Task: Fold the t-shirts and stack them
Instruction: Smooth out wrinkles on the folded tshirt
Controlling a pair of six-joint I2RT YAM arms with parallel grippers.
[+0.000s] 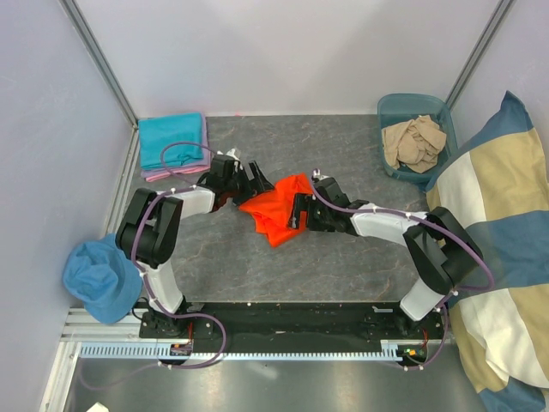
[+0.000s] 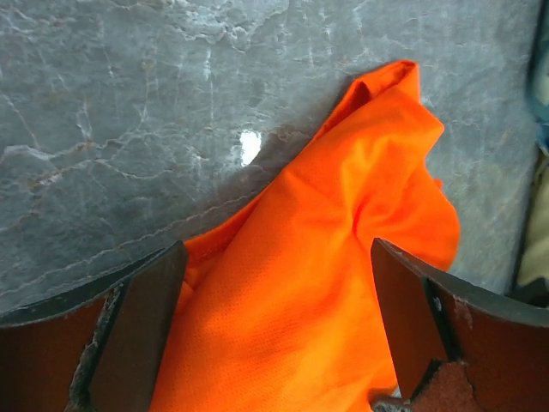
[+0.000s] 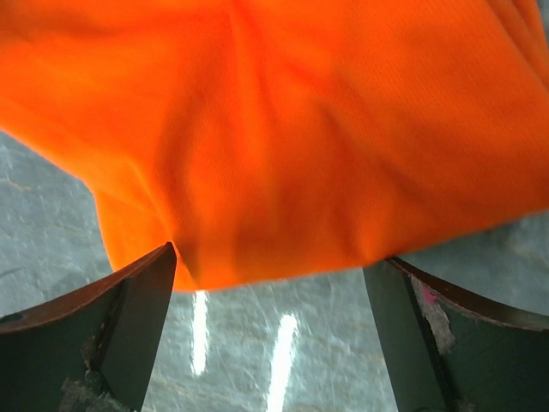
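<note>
Grey marbled tabletop [image 1: 343, 257], pale walls [image 1: 283, 51], orange t-shirt [image 1: 276, 209] between left gripper [image 1: 257, 183] and right gripper [image 1: 299, 212], both spread wide, gripping nothing.

Grey veined table [image 1: 360, 266], hemmed by pale lilac walls [image 1: 283, 51] at back and both sides, metal posts [image 1: 99, 60] slanting at the rear corners. Ribbed metal rail [image 1: 283, 350] along the near edge. Big blue-and-beige cushion [image 1: 506, 215] at right. Bright glare spots [image 2: 249, 146] on the table's surface.

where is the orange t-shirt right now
In the top view the orange t-shirt lies crumpled near the middle of the table, between the open left tool at its upper left edge and the open right tool at its right edge.
</note>
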